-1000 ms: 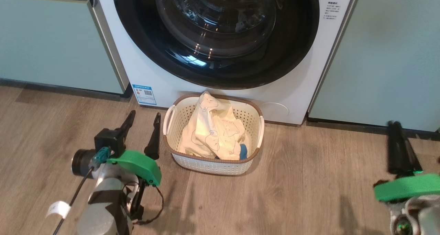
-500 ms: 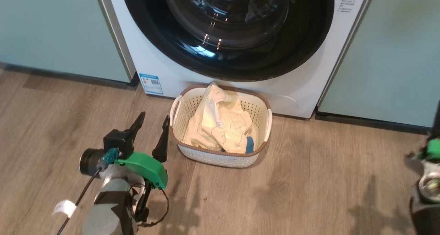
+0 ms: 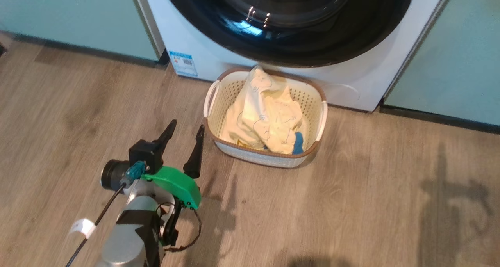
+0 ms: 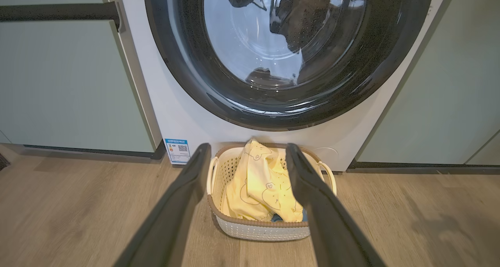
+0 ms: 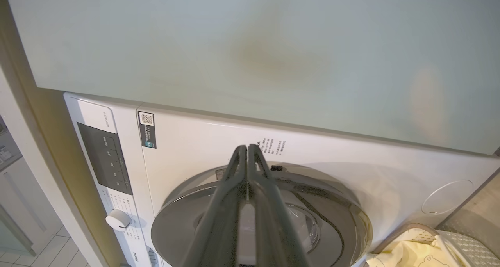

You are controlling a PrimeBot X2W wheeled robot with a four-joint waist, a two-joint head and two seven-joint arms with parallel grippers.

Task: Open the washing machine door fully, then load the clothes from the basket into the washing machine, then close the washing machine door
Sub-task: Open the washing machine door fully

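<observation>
The washing machine (image 3: 211, 60) stands at the top of the head view with its black washing machine door (image 3: 312, 36) closed. In front of it on the floor sits the basket (image 3: 269, 157), holding the cream bear-print clothes (image 3: 273, 118) and a small blue cloth (image 3: 299, 143). My left gripper (image 3: 186, 125) hovers open and empty just left of the basket. In the left wrist view its fingers (image 4: 312, 196) frame the basket (image 4: 261, 230) and clothes (image 4: 258, 185) below the door (image 4: 289, 52). My right gripper (image 5: 247, 146) is shut and empty, its tips at the door's (image 5: 332, 212) rim; whether they touch is unclear.
Pale green cabinet panels (image 3: 70, 17) flank the machine on both sides, the right one (image 3: 461, 64) close by. Wood floor (image 3: 351, 204) spreads in front. The right wrist view shows the machine's control panel (image 5: 105, 161) and white knob (image 5: 117, 220).
The head camera has shifted, so the whole scene sits higher and further right. My right gripper closed fully and left the lower right of the head view. The left gripper stays open.
</observation>
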